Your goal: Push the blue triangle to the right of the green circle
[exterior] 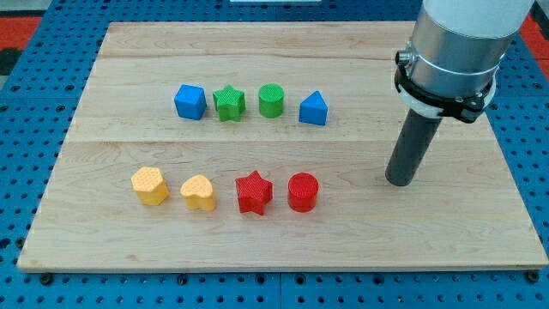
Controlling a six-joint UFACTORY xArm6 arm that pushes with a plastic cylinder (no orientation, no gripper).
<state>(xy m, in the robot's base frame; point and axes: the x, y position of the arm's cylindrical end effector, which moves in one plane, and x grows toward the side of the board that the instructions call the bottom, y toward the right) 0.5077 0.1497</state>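
The blue triangle (314, 108) sits on the wooden board just to the right of the green circle (271, 100), with a small gap between them. My tip (400, 181) rests on the board at the view's right, well to the right of and below the blue triangle, touching no block.
A blue cube (190, 101) and a green star (229, 103) stand left of the green circle in one row. Below runs a second row: a yellow hexagon-like block (149, 185), a yellow heart (198, 192), a red star (254, 191), a red circle (303, 191). The board's edge (283, 268) borders a blue pegboard.
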